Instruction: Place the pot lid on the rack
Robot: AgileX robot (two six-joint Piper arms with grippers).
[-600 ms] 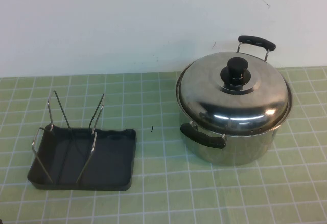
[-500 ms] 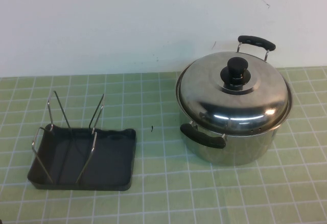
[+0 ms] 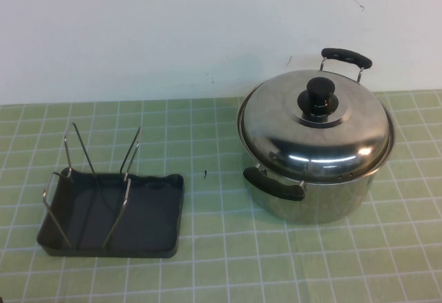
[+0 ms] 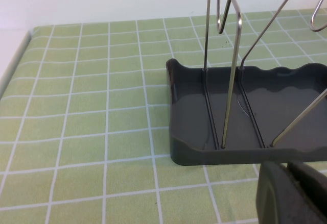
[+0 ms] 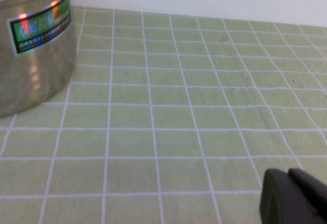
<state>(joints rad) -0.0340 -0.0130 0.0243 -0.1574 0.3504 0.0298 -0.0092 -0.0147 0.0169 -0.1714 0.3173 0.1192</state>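
High view alone takes in both task things: the pot lid point(image 3: 315, 125) is seated on the pot point(image 3: 319, 192) at the right, well apart from the rack point(image 3: 110, 213) at the left, with bare tiled surface point(image 3: 210, 199) between. Neither arm is seen there. Left wrist view places the left gripper point(image 4: 294, 193) well above the surface, short of the rack, and the surface's edge is shown. Right wrist view places the right gripper point(image 5: 292, 196) well above the surface, away from the pot. Both grippers are shut and empty.
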